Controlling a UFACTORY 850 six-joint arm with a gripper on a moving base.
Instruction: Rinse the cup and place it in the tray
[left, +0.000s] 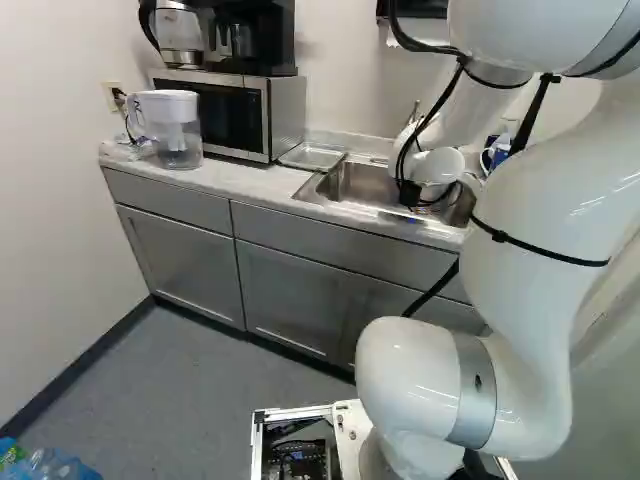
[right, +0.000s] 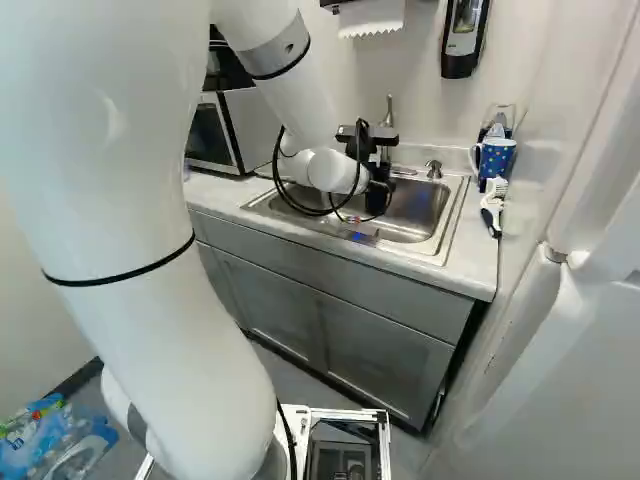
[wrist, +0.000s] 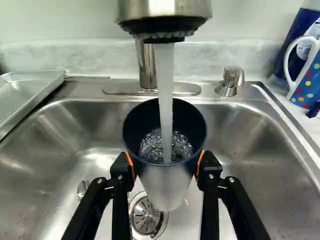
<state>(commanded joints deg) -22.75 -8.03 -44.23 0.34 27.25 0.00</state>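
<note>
"So, where is the cup (wrist: 167, 187)?"

"It's up over the sink (wrist: 60, 145), with its round mouth facing up. The inside is dark, and the lower part is shiny gray."

"Who is holding it?"

"The end effector (right: 378, 190) is! It squeezes the cup between two black fingers, one on each side. I can see bits of orange pad (wrist: 200, 161) by the rim. The big white arm (left: 545, 220) reaches out over the sink too."

"Is the water on?"

"Yes! The faucet (wrist: 165, 9) hangs over the sink, and a stream of water (wrist: 164, 95) falls right into the cup. It's all bubbly in there. You can see the drain (wrist: 146, 216) at the bottom of the sink."

"Where's the tray (wrist: 27, 97)?"

"Right beside the sink, on the tabletop (left: 235, 178). It's flat and silver, and it's on the same side of the sink as the microwave (left: 230, 112)."

"What's on the sink's other side?"

"A blue mug (wrist: 306, 82) with colored dots. And there's a little soap pump (wrist: 229, 82) on the back edge of the sink."
</note>
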